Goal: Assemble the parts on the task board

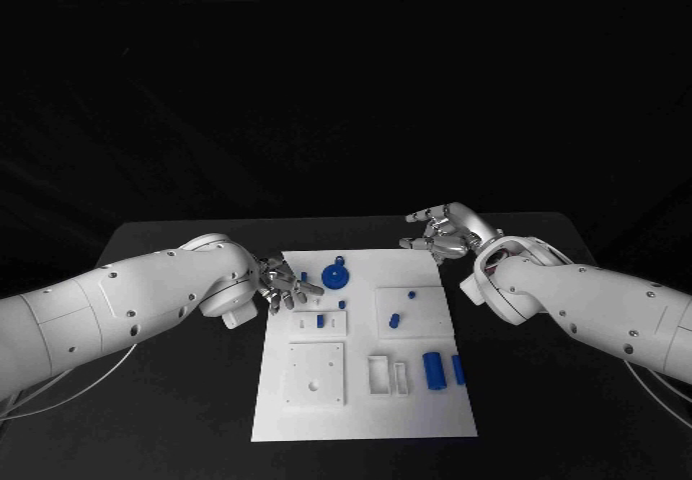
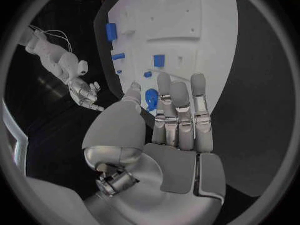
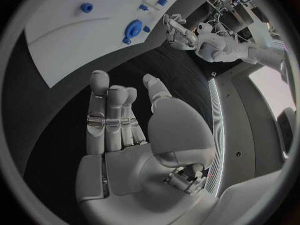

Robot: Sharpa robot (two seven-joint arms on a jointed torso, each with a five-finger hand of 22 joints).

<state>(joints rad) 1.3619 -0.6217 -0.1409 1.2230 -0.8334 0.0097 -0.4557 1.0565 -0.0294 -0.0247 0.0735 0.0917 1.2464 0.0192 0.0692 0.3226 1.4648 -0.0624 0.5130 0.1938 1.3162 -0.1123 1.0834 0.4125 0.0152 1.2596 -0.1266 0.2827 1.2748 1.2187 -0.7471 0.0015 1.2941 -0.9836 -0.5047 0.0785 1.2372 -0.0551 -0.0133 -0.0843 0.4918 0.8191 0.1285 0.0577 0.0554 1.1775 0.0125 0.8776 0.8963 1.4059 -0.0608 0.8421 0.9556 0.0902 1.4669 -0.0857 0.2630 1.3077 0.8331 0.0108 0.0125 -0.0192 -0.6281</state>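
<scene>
The white task board (image 1: 361, 415) lies in the middle of the black table. A round blue part with a small ring (image 1: 335, 277) lies near its far edge, and two blue cylinders (image 1: 431, 371) lie side by side toward its right side. Small blue pegs (image 1: 395, 321) sit on raised white blocks. My left hand (image 1: 284, 287) hovers at the board's far left edge, fingers straight and holding nothing (image 2: 181, 125); the round blue part (image 2: 151, 99) lies just past its fingertips. My right hand (image 1: 440, 232) is off the board's far right corner, fingers spread and empty (image 3: 125, 120).
Raised white square blocks (image 1: 317, 373) and a small slotted white holder (image 1: 382, 374) stand on the board. Black table (image 1: 173, 420) surrounds the board on all sides. Both white forearms reach in over the table's left and right sides.
</scene>
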